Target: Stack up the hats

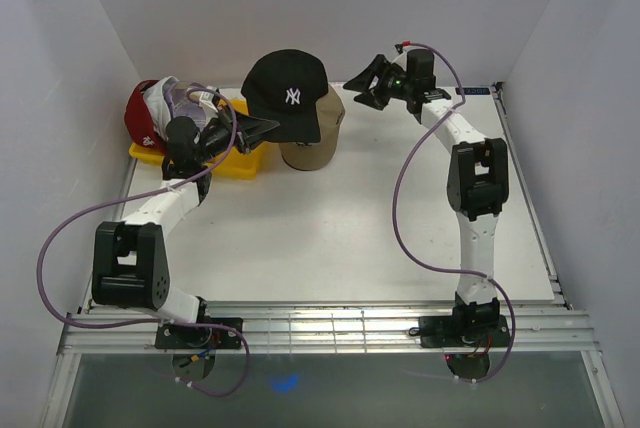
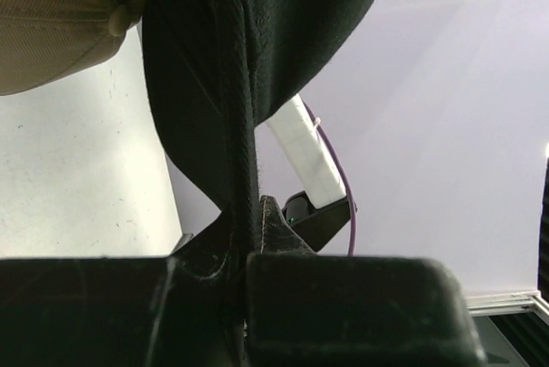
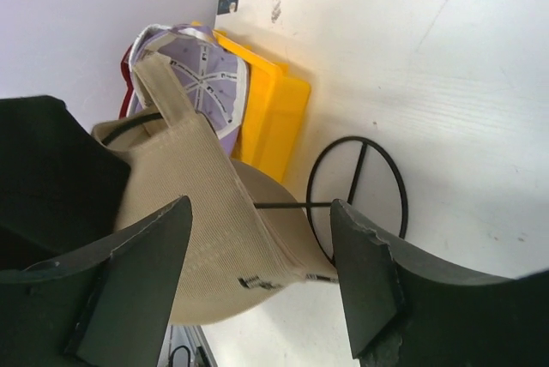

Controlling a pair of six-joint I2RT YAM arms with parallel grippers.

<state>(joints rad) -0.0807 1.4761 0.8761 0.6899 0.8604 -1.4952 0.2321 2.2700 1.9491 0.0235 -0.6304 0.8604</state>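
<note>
Beige cap (image 1: 318, 145) largely beneath black cap (image 1: 286, 83)

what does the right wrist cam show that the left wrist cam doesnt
Only the right wrist view: the lavender cap with its inside showing, the yellow tray, the black wire stand partly hidden by the beige cap, and the right hand, open.

Only the left wrist view: the left hand shut on the black cap, with a white link of the right arm and its purple cable behind.

Both: the beige cap, the black cap and the white table.
</note>
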